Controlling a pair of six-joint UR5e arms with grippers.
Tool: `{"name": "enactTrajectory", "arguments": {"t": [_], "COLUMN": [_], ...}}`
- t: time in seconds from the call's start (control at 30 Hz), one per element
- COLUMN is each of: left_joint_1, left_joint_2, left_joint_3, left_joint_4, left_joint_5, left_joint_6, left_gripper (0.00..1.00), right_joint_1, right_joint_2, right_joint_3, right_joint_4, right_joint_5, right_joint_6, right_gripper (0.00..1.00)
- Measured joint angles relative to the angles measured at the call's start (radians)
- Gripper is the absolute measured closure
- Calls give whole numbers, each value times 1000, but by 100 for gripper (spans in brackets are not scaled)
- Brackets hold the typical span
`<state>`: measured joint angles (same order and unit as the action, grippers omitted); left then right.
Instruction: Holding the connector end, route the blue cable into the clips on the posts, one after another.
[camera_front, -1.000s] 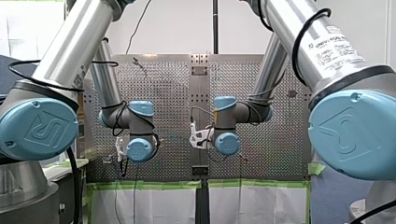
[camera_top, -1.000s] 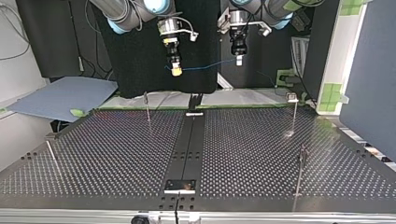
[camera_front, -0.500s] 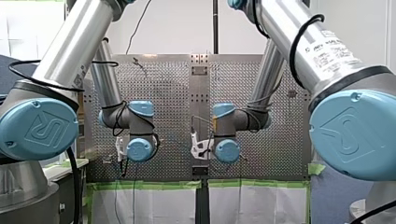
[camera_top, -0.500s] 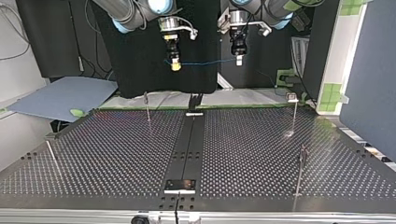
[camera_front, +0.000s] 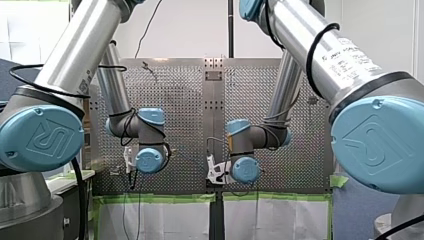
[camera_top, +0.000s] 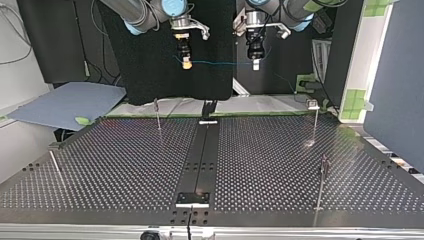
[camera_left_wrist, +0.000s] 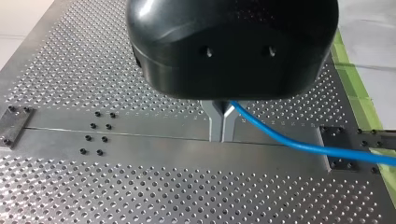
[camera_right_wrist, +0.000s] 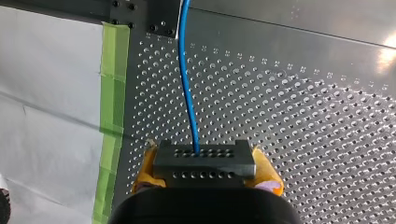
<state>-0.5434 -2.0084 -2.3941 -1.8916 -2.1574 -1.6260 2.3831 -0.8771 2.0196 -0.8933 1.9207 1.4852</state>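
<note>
Left hand (camera_left_wrist: 222, 127) pinches the cable (camera_left_wrist: 299, 145) between closed metal fingers (camera_left_wrist: 215, 123); right hand (camera_right_wrist: 205, 161) clamps the connector (camera_right_wrist: 204, 164) between its yellow pads (camera_right_wrist: 144, 170). The cable hangs taut between the two, high above the tabletop's (camera_top: 125, 160) far edge. Its long axis runs level across the top view, connector end toward that view's left. No clip (camera_top: 313, 105) is threaded yet, so this looks like the carry toward the posts (camera_top: 157, 114). The next move calls for lowering the span into a first clip under tension.

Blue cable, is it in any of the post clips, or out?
Out. The blue cable spans the air between my right gripper and my left gripper, clear of the posts, touching none.
</note>
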Motion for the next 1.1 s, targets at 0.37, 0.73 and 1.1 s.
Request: {"name": "enactTrajectory", "arguments": {"t": [0.37, 0.73, 1.1], "left_joint_1": [-30, -8, 30], "left_joint_2": [64, 168, 280], "left_joint_3": [4, 7, 48], "left_joint_4": [-64, -168, -280], "left_joint_5": [-64, -141, -157], "left_joint_6": [21, 62, 59], "left_gripper": [100, 100, 100], "right_joint_1": [-10, -12, -5], "right_joint_2": [-50, -156, -259], "right_joint_3": [-34, -81, -134], "right_joint_4": [8, 77, 155], "right_joint_5": [-7, -106, -209], "right_joint_6": [41, 63, 48], "right_gripper": [100, 100, 100]}}
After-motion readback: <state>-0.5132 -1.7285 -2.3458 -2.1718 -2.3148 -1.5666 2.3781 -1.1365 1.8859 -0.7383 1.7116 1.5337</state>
